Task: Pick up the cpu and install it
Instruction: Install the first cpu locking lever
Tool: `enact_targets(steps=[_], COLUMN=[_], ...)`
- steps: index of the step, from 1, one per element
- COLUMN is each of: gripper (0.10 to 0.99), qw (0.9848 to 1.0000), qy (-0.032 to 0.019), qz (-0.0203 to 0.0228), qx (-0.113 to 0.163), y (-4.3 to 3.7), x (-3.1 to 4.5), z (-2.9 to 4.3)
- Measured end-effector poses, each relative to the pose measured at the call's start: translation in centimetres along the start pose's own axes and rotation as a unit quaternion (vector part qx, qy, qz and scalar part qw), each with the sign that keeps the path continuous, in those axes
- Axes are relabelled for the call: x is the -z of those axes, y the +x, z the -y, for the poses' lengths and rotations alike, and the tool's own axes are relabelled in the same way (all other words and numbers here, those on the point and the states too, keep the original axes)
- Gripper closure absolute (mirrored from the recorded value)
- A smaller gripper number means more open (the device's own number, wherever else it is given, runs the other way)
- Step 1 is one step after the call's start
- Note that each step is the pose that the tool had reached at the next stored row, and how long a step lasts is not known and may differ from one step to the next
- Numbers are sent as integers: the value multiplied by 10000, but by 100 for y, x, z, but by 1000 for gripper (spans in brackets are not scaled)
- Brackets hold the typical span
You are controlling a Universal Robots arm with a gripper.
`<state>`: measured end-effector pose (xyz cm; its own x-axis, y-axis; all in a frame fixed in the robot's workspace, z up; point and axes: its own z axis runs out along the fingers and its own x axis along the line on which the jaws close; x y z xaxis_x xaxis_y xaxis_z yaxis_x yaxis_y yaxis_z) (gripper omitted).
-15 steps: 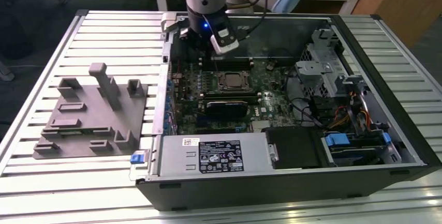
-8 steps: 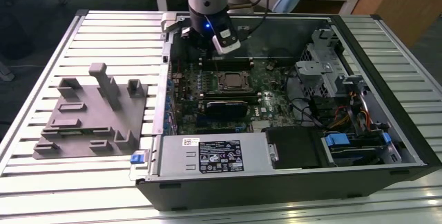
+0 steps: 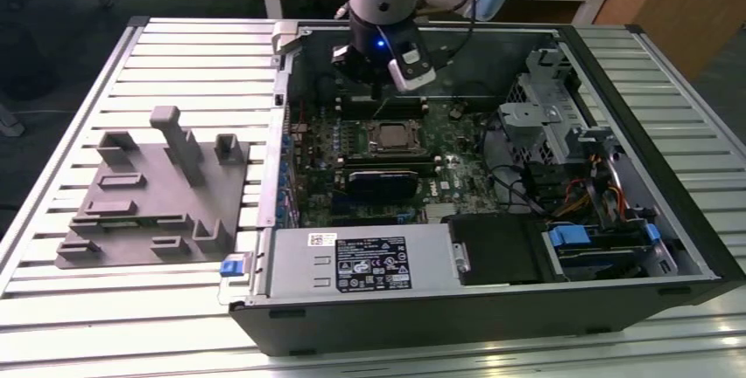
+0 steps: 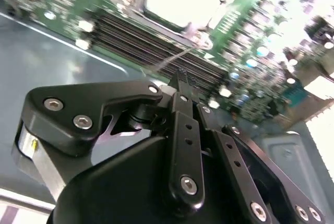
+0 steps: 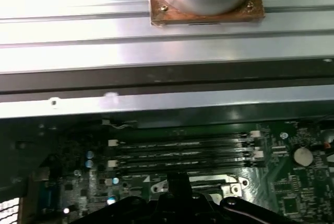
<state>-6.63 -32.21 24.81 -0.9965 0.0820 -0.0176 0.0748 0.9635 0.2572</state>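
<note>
While the arm hangs over the open computer case (image 3: 652,247), its gripper (image 3: 376,90) sits low inside, above the memory slots (image 5: 182,151) at 12 o'clock of the CPU socket (image 3: 390,136) in the exterior view. In the second wrist view the black matte fingers (image 4: 182,91) are drawn together to a narrow tip with nothing visible between them. Whether a cpu lies in the socket I cannot tell: the exterior view shows a square metal frame with a dull centre, and the second wrist view washes that area out to white.

Motherboard (image 3: 460,177): green, densely populated. Black finned heatsink block (image 3: 379,183) at 6 o'clock of the socket. Grey moulded plastic fixture tray (image 3: 146,199), with upright posts and rectangular pockets, lies on the ribbed aluminium table (image 3: 70,308) at 9 o'clock of the case. Flat metal power supply housing (image 3: 362,260) along the case's near edge.
</note>
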Motion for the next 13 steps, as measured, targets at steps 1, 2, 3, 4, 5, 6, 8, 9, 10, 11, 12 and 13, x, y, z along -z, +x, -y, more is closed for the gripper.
enact_targets(steps=[1,2,3,4,5,6,8,9,10,11,12,13], gripper=[980,980,980,980,980,980,980,980,980,980,980,980], qw=[10000,10000,10000,10000,10000,10000,10000,10000,9999,9997,9996,9994], qy=[1,1,1,0,0,0,24,73,120,160,189,205], qz=[-1,0,-1,-1,0,0,10,50,101,158,215,265], qx=[1,0,0,0,0,0,-5,-14,-27,-43,-59,-73], y=[-45,-75,-89,-92,-95,-97,-98,-98,-98,-98,-98,-97], x=[-1,-3,-3,-3,-4,-3,-5,-6,-7,-9,-10,-12], z=[-3,-6,-7,-6,-7,-7,-8,-7,-7,-6,-6,-5])
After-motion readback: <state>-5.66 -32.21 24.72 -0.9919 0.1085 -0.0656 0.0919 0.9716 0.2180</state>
